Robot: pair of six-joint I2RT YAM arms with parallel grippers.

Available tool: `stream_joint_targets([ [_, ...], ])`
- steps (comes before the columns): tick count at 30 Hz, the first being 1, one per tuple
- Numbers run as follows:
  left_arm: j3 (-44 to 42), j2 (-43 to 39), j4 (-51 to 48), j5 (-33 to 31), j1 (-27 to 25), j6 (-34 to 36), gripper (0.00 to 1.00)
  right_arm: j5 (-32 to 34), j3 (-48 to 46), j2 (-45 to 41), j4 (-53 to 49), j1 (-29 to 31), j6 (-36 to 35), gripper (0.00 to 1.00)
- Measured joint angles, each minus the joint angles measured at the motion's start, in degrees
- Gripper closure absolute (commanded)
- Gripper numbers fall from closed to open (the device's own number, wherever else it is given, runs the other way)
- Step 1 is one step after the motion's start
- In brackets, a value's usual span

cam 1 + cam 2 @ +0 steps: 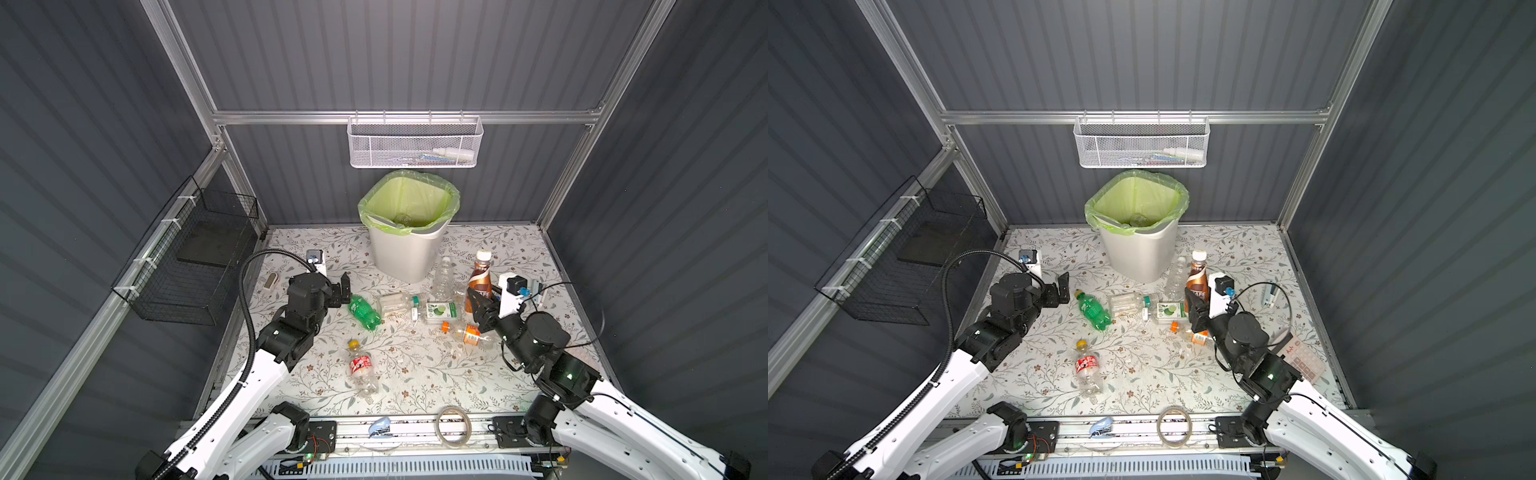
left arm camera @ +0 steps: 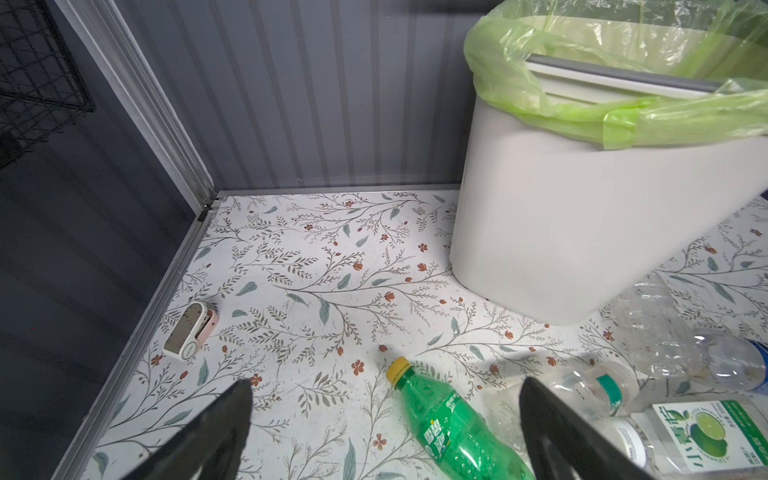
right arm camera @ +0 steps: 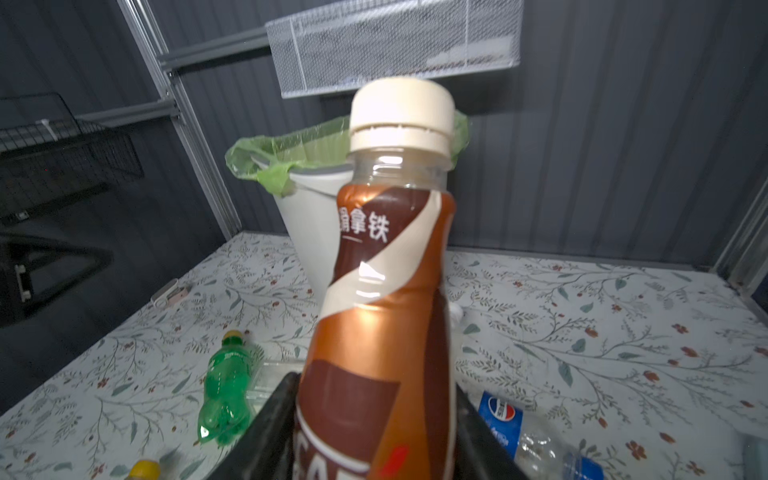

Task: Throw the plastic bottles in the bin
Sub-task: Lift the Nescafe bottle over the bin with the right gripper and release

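Brown plastic fills the right wrist view: the brown bottle [image 3: 386,291] stands upright, cream cap on, and the right jaws pinch it low on the body, a black finger [image 3: 266,428] on each side. Behind it rises the bin [image 3: 303,224], green liner folded over its rim. Whether the bottle's base touches the surface [image 3: 582,332] no view settles. This view also catches a blue-label bottle [image 3: 505,415] lying just beside the jaws, which cannot be made out in the top views.

In both top views the brown bottle [image 1: 480,282] is near the bin [image 1: 405,253], in front of it and to the right, next to a clear bottle [image 1: 444,274]. They also show what the wrist cameras miss: a red-label bottle [image 1: 362,365] lying alone nearer the front, an orange-label bottle [image 1: 467,332] just beside the right arm, and a clear shape [image 1: 1137,219] down inside the liner (too faint to name).

The left jaws are spread wide and hold nothing. The left wrist view shows them high over the surface, the green bottle [image 2: 449,428] lying between their fingers in the picture, yellow cap toward the bin [image 2: 561,228]; a lime-label bottle [image 2: 702,436] lies near it. A calculator [image 1: 1304,361] shows plainly in a top view, past the right arm.
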Motion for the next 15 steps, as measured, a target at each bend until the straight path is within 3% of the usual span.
stream_joint_targets([
  [5,1.99,0.09,-0.50,0.39,-0.02,0.15,0.00,0.09,5.42,3.32,4.07,-3.28,-3.76,0.53],
  [9,2.95,-0.90,-1.03,0.39,0.00,0.09,0.00,-3.96,18.14,14.45,5.99,-8.50,-4.74,0.51],
  [12,2.95,-2.36,-2.60,0.42,0.00,-1.01,0.00,-9.99,36.70,28.63,1.01,-12.31,-3.67,0.46],
  [15,2.95,-3.52,-4.39,0.66,-0.02,-3.26,0.00,-17.07,64.59,47.36,-9.25,-15.13,-1.66,0.25],
])
